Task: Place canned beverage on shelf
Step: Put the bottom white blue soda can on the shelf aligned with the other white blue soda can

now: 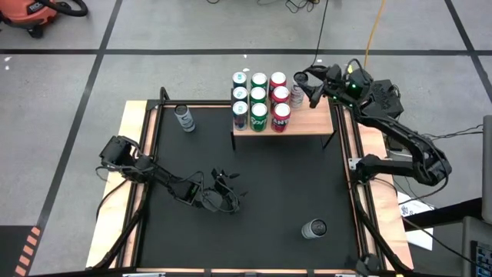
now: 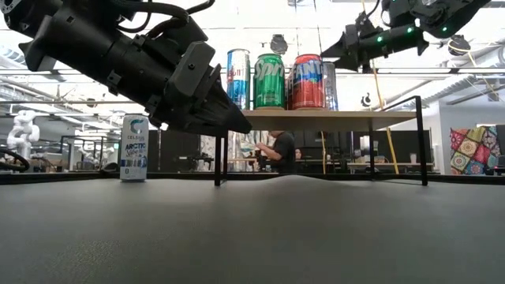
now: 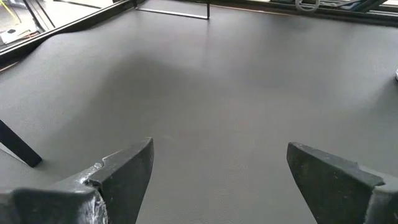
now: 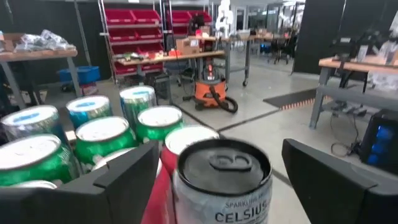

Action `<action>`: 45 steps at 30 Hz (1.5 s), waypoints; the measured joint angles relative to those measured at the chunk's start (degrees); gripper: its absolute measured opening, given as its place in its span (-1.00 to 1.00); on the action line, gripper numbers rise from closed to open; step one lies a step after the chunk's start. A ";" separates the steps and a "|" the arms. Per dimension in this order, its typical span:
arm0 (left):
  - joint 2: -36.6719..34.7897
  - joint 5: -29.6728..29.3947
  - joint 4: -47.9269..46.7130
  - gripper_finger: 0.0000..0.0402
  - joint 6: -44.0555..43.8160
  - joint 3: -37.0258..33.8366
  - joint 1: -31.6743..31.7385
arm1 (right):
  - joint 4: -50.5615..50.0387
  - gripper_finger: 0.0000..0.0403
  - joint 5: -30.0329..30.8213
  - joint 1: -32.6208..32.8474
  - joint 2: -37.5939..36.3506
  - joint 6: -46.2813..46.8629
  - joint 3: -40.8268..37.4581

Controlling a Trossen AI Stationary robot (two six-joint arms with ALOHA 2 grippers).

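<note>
Nine cans [image 1: 259,101] already crowd the left end of the shelf [image 1: 307,125], which stands along the tabletop's far edge. Your right gripper [image 1: 305,91] is at the block's right side, its fingers spread on either side of a silver Celsius can [image 4: 222,180] just beside the red cans [image 1: 279,100]; you cannot tell if the pads touch it. Two more cans stand on the black mat: one [image 1: 184,118] near the far left corner, another [image 1: 314,228] toward the near right. Your left gripper [image 1: 219,192] hovers wide and empty low over the mat's near middle, blocking part of the low view.
</note>
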 joint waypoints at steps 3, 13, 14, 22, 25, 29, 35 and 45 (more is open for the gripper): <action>0.00 0.00 -0.02 0.82 -0.02 0.00 0.00 | -1.66 0.64 -0.05 0.05 -3.86 2.47 0.00; 0.00 -3.24 0.10 0.82 0.00 0.00 -0.21 | -23.43 0.55 5.97 9.94 -22.86 -2.21 -0.02; 0.00 -3.23 0.27 0.82 -0.02 0.00 -0.05 | -25.08 0.55 5.95 11.29 -24.78 -1.44 -0.02; 0.57 -3.19 3.75 0.82 0.23 0.00 1.47 | -45.41 0.55 10.43 24.25 -31.04 4.02 -1.02; 2.09 -2.65 9.50 0.82 2.60 0.00 1.70 | -49.04 0.55 12.11 30.21 -31.56 7.14 -3.12; 4.12 -0.45 15.75 0.82 6.63 0.00 1.83 | -51.91 0.55 18.15 37.87 -31.59 10.47 -5.37; 5.26 2.01 16.88 0.82 7.93 0.02 2.49 | -49.04 0.55 20.70 49.90 -31.34 16.87 -6.66; 5.33 5.18 12.31 0.82 4.69 0.02 1.12 | -27.58 0.55 31.36 72.58 -29.79 28.73 -22.45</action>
